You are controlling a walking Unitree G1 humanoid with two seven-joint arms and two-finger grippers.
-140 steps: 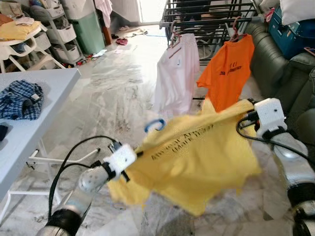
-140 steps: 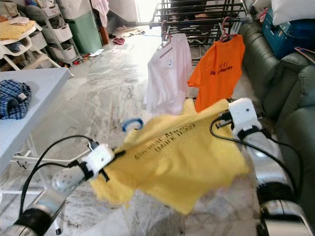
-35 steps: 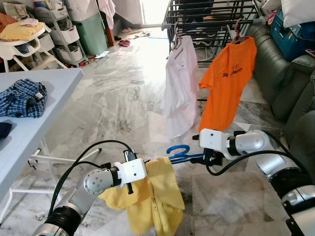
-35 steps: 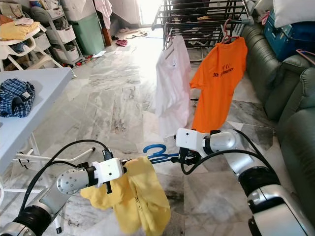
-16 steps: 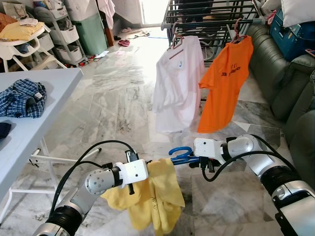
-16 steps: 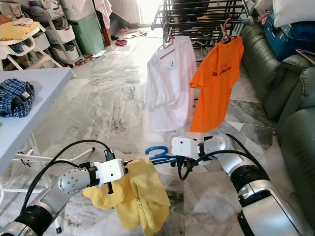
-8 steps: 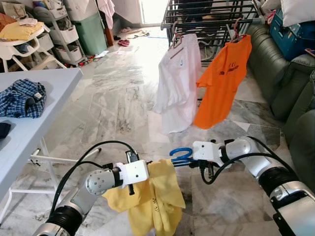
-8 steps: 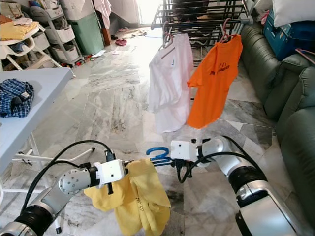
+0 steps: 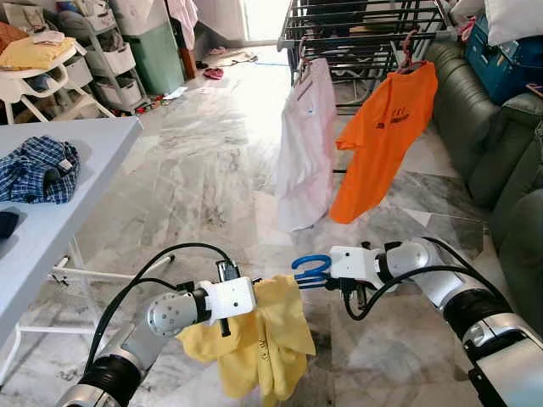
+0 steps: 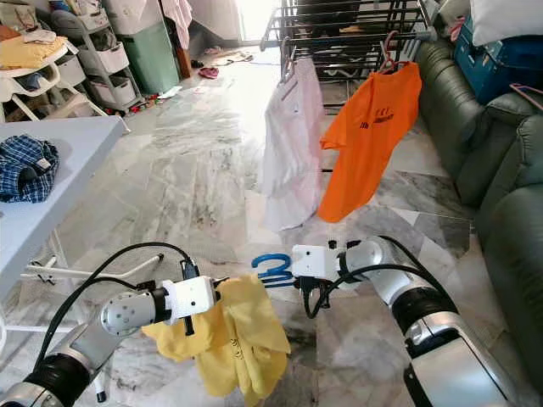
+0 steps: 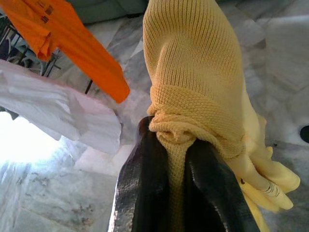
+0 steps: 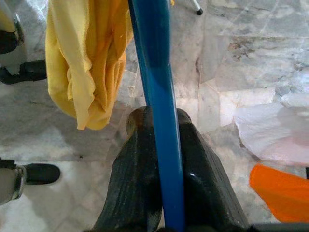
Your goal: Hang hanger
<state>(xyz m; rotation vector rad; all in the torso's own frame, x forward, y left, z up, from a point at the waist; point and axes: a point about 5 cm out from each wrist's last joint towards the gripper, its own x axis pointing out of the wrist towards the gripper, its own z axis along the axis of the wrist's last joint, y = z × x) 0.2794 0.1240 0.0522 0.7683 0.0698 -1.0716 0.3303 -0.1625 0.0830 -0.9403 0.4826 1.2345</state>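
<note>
A blue plastic hanger [image 9: 310,270] is low in front of me, its hook curled up. My right gripper [image 9: 333,273] is shut on the hanger's bar [image 12: 153,87], black fingers [image 12: 200,159] on either side. A yellow shirt [image 9: 263,339] hangs bunched from my left gripper. My left gripper [image 9: 253,297] is shut on a fold of that shirt [image 11: 193,82], with knit fabric squeezed between the pads. Farther back stands the dark drying rack [image 9: 365,30], holding a white shirt [image 9: 305,144] and an orange shirt [image 9: 382,136] on hangers.
A grey table [image 9: 59,220] at my left holds a blue plaid garment [image 9: 34,170]. A dark green sofa [image 9: 509,153] runs along the right. Storage shelves [image 9: 93,51] stand at the back left. Marble floor [image 9: 195,170] lies open between me and the rack.
The yellow shirt was spread wide between both grippers; now it hangs bunched from the left one. The right gripper has taken the hanger and edged left. The hung shirts are swinging.
</note>
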